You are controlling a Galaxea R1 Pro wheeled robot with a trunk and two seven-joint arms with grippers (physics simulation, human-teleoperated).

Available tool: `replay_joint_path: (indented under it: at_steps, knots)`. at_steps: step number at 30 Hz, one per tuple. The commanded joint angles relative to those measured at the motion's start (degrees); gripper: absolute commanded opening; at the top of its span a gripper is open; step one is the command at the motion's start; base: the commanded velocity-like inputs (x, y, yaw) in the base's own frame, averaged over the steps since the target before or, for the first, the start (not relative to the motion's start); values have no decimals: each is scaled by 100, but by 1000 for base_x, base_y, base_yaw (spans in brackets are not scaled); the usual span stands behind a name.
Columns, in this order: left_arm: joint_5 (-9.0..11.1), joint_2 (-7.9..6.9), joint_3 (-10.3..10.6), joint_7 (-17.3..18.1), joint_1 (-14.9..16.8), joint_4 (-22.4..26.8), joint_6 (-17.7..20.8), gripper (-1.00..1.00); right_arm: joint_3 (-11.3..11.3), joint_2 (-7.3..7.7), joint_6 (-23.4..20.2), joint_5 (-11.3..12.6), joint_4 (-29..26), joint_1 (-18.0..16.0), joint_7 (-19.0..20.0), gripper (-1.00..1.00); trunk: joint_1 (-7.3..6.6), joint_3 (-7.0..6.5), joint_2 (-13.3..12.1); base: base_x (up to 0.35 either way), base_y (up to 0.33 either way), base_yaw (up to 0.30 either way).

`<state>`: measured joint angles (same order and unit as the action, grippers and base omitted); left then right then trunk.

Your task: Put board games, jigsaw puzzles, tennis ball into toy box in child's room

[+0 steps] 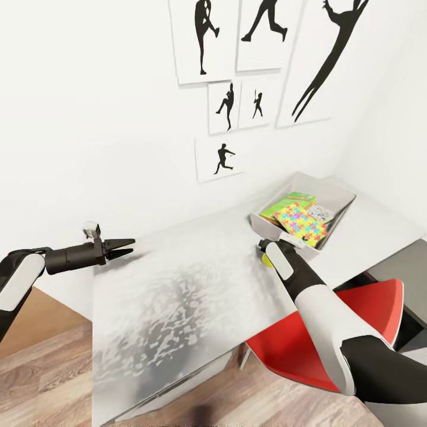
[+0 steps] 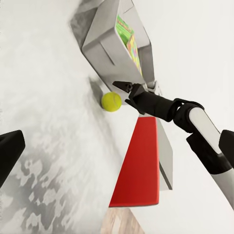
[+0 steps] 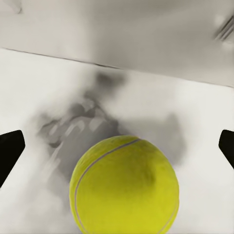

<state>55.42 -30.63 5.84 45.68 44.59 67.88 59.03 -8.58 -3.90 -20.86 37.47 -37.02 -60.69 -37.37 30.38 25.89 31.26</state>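
Observation:
The yellow-green tennis ball (image 1: pixel 261 259) (image 2: pixel 111 101) (image 3: pixel 124 187) rests on the light grey table (image 1: pixel 178 296), just in front of the toy box's near corner. My right gripper (image 1: pixel 264 248) (image 2: pixel 124 92) hovers over the ball, open, one finger on each side and not touching it. The light grey toy box (image 1: pixel 261 228) (image 2: pixel 100 46) holds a multicoloured jigsaw puzzle (image 1: pixel 301 223) lying on top of a yellow-green board game (image 1: pixel 289 201). My left gripper (image 1: pixel 131 245) hangs open over the table's far left edge, holding nothing.
A red chair (image 1: pixel 356 320) (image 2: pixel 141 165) is tucked under the table's near edge, below my right arm. Baseball-player silhouette pictures (image 1: pixel 231 107) hang on the white wall behind. Wood-plank floor (image 1: pixel 47 367) shows at the left.

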Motion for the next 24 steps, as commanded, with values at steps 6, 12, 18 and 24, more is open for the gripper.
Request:
replay_joint_path:
  at_steps: [6, 12, 18, 24]
  knots:
    - [4, -5, 7, 16, 6, -2, 21, 100, -24, 7, -25, 32, -7, -5, -43, 100, 2, 59, 8, -29, 0, 0]
    - [4, -5, 3, 17, 6, 2, 15, 100, -22, 12, -31, 32, -7, -5, -36, 100, 2, 83, 8, -89, 0, 0]
    - [4, -5, 5, 17, 6, 5, 14, 100, -23, 12, -32, 32, -7, -5, -35, 100, 2, 88, 8, -25, 0, 0]
    - [4, -5, 5, 17, 6, 6, 20, 100, -24, 12, -32, 32, -7, -5, -34, 100, 2, 89, 8, -4, 0, 0]
